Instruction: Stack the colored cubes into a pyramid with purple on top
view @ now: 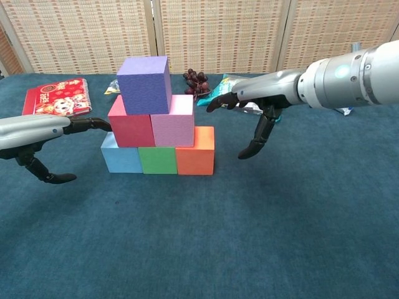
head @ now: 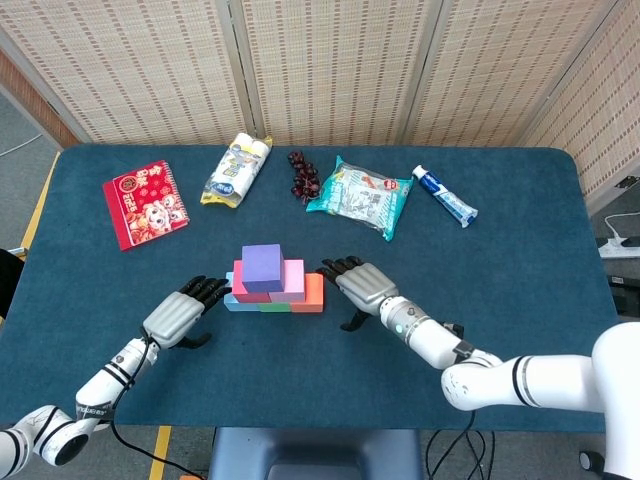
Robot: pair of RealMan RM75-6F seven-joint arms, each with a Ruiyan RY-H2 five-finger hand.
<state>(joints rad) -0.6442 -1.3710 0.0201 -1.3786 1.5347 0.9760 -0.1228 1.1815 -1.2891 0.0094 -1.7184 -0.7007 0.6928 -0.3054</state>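
Cubes are seen stacked as a pyramid a little nearer the tabletop's (head: 520, 230) front edge than its middle. Its bottom row is formed by a light blue cube (view: 121, 159), a green cube (view: 158, 160) and an orange cube (view: 196, 150); a red cube (view: 131, 124) and a pink cube (view: 174, 122) are set on these, and the purple cube (view: 144, 83) is placed on top.

The left hand (head: 180, 315) is held low beside the stack's left side, palm down, fingers extended toward the red cube with the thumb hanging below; nothing is gripped, and whether the fingertips touch the cube cannot be told. The right hand (head: 362, 286) is stretched in from the right, likewise spread and empty, its fingers (view: 218, 101) pointed at the stack's right side and kept just apart from it, its thumb angled down toward the cloth.

Along the far edge, a red booklet (head: 145, 203), a snack bag (head: 237, 170), dark grapes (head: 304, 177), a teal packet (head: 361, 196) and a toothpaste tube (head: 445, 195) are laid.
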